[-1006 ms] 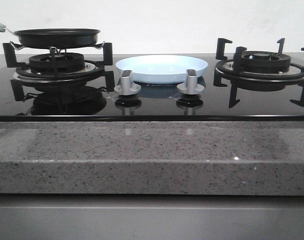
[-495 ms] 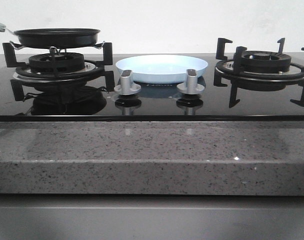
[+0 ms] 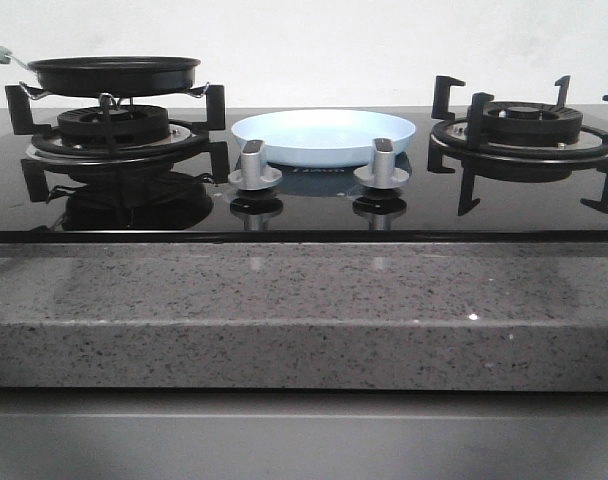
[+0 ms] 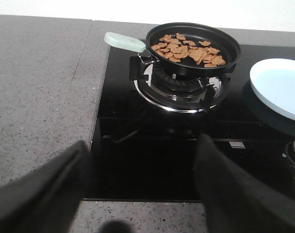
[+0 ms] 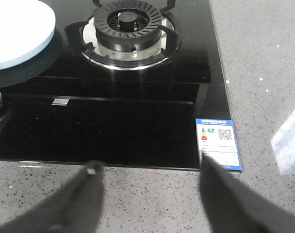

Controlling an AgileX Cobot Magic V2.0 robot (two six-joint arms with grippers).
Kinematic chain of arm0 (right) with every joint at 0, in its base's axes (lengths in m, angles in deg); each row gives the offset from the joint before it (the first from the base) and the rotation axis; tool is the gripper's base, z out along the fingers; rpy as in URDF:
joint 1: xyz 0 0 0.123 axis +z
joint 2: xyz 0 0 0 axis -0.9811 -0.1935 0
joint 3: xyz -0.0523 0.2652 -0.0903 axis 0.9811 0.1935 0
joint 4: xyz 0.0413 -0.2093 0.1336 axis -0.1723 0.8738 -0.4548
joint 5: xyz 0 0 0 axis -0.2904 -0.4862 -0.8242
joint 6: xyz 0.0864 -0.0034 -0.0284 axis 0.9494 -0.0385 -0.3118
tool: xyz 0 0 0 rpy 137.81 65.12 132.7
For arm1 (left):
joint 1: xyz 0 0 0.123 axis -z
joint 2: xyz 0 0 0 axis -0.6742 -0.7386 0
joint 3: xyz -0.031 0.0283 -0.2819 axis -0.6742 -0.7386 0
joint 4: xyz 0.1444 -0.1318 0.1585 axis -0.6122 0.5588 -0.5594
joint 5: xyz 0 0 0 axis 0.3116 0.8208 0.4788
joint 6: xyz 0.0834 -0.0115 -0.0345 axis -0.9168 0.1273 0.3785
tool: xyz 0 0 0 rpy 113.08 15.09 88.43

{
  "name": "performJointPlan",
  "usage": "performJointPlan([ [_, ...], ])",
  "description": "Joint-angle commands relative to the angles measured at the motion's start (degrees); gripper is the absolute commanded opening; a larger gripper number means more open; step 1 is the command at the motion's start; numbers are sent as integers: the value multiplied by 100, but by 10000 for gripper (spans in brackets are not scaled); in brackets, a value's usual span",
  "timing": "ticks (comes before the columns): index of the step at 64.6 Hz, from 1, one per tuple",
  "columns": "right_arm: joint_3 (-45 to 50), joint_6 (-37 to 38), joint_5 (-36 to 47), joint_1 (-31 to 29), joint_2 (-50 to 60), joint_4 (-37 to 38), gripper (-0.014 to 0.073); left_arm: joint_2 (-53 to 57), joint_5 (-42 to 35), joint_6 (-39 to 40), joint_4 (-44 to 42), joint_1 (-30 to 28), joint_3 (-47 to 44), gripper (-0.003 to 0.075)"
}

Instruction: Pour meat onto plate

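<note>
— Meat (image 4: 188,49) sits piled in the black frying pan (image 4: 193,42) on the burner, well ahead of the left gripper (image 4: 142,187), whose jaws are spread and empty.

— And the right gripper (image 5: 150,199)?

— Also spread, holding nothing. I'd take the pale handle (image 4: 124,41) squarely, lift level, then tip over the plate (image 4: 279,87) beside it.

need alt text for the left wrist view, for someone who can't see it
A black frying pan holding scattered reddish-brown meat sits on a gas burner of a glossy black hob, its pale green handle pointing toward the grey stone counter. An empty light-blue plate lies beside the burner. The open left gripper frames the foreground.
</note>
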Motion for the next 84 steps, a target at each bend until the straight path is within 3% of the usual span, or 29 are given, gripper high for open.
performJointPlan([
  [1,-189,1,330,-19,-77,-11,539,-46,-406,0,18,51,149,552],
  [28,-1245,-966,-192,631,-1531,-1259,539,-46,-413,0,18,51,149,545],
  [41,-2184,-977,-497,915,-2707,-1356,535,-46,-413,0,18,51,149,545],
  [56,-3241,-981,-722,939,-3967,-1395,367,-46,-413,0,18,51,149,545],
  [84,-5300,-1012,-1102,973,-6036,-1529,362,-46,-413,0,18,51,149,545],
])
